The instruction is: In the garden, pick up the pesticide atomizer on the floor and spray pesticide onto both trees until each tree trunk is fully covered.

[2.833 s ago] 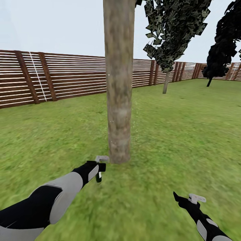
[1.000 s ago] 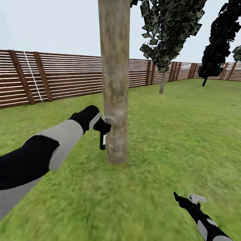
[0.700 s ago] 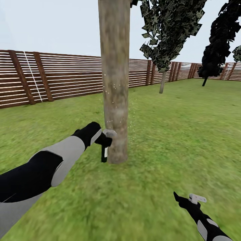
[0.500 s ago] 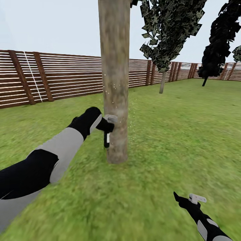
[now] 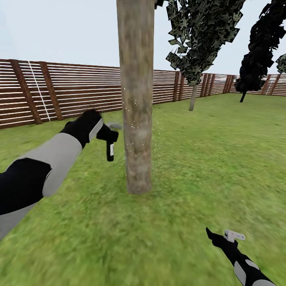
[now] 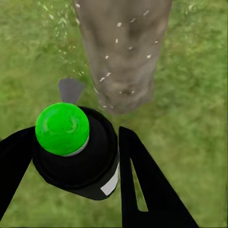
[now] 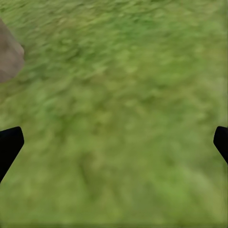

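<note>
Green grass spreads out in every direction, a little blotchy underfoot. A brown fence of horizontal slats, braced by slanting posts, closes off the far side and runs on toward the right corner. Above it the sky is pale and flat, with even light and no strong shadows. Two dark, ragged-leaved trees stand further back near the fence, one almost black.
</note>
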